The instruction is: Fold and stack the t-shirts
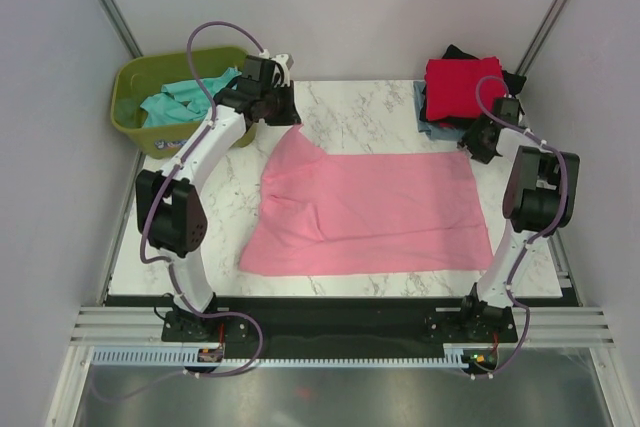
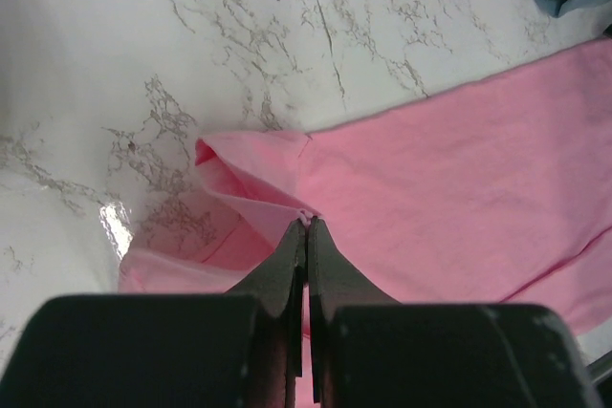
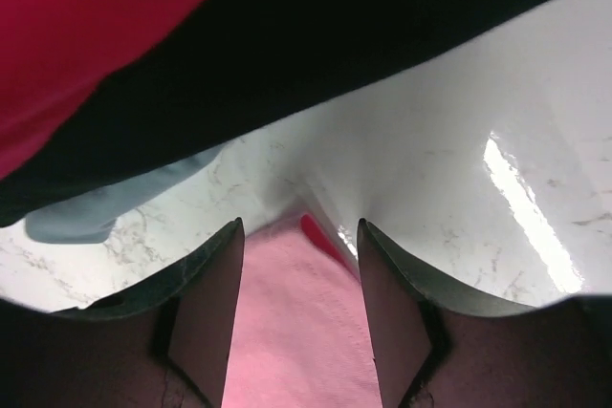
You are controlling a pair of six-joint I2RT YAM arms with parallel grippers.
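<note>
At the far left corner of the spread cloth, the left gripper (image 2: 306, 224) is pinched tight on a tuck of the pink t-shirt (image 1: 380, 212), with its jaws closed on nothing but that fold. From the pinch the cloth rises off the table (image 1: 370, 107) in a peak. The overhead view shows this peak drawn toward the olive tub (image 1: 128, 125), where the teal t-shirt (image 1: 180, 102) lies crumpled.

Across from it, the right gripper (image 3: 299, 228) sits low over the opposite far corner with its fingers apart. Pink cloth shows in the gap between them, but nothing is clamped. The cloth's edge ends about level with the fingertips, and beyond them is bare marble. The corner therefore lies right under the tips and runs back toward that arm's own base.

The pink shirt's long axis runs left to right across the table, so its far edge spans from one gripper to the other. Each arm is nearest to its own corner. The coming fold likely depends on the right fingers closing on that corner, so that the far edge can be carried evenly.

Just past the right gripper is the pile made of the red t-shirt (image 1: 462, 87), the black t-shirt (image 3: 363, 54) and the grey-blue t-shirt (image 3: 105, 207). It is near enough that reaching too far could snag it.
</note>
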